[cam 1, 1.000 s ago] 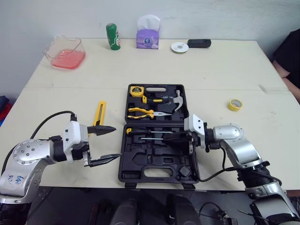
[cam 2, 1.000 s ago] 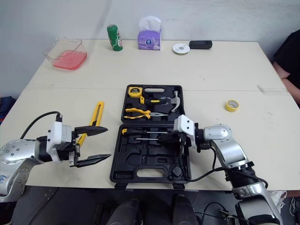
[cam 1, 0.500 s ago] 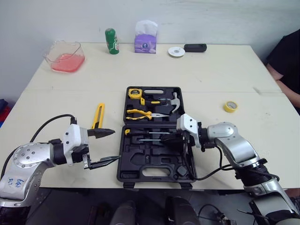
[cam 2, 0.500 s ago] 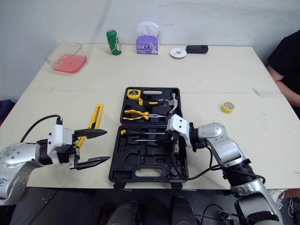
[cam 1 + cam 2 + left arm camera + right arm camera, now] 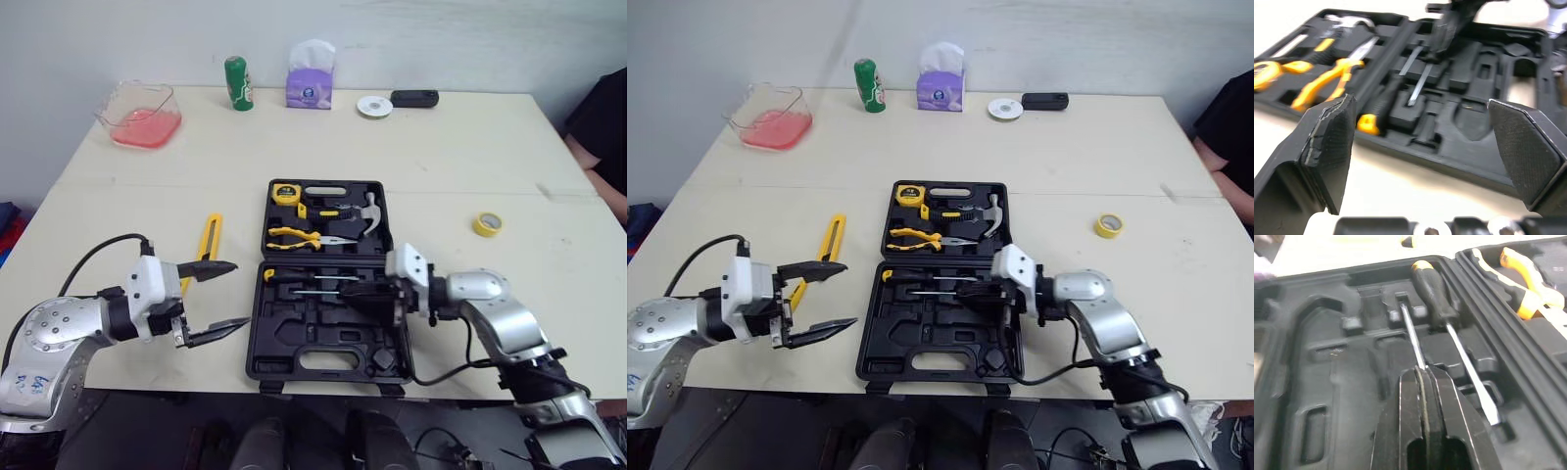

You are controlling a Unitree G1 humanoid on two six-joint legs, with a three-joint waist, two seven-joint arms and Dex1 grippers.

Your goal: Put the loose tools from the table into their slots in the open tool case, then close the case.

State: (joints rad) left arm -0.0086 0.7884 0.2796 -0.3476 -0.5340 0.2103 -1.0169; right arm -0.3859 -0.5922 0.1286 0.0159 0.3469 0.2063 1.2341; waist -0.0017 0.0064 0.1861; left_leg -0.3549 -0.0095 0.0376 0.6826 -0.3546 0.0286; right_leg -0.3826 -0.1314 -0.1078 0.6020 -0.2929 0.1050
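Observation:
The black tool case (image 5: pixel 294 338) lies open at the table's front middle. Its far half holds a tape measure (image 5: pixel 285 191), yellow pliers (image 5: pixel 299 235) and a hammer (image 5: pixel 364 211). A black-handled screwdriver (image 5: pixel 289 276) rests in the near half. My right gripper (image 5: pixel 358 294) is low over that half, shut on a second screwdriver whose thin shaft (image 5: pixel 1411 338) runs out from its fingertips (image 5: pixel 1422 374) along a slot. A yellow utility knife (image 5: pixel 208 243) lies on the table left of the case. My left gripper (image 5: pixel 240 294) hovers open just left of the case, near the knife.
A yellow tape roll (image 5: pixel 487 223) sits right of the case. Along the far edge stand a clear container of pink liquid (image 5: pixel 139 113), a green can (image 5: pixel 236 83), a tissue box (image 5: pixel 311 78), a white disc (image 5: pixel 374 106) and a black device (image 5: pixel 413 98). A person's dark sleeve (image 5: pixel 605 117) is at the right.
The head view has shifted. My right gripper stays shut on the screwdriver over the case's near half. The left gripper is still open beside the case.

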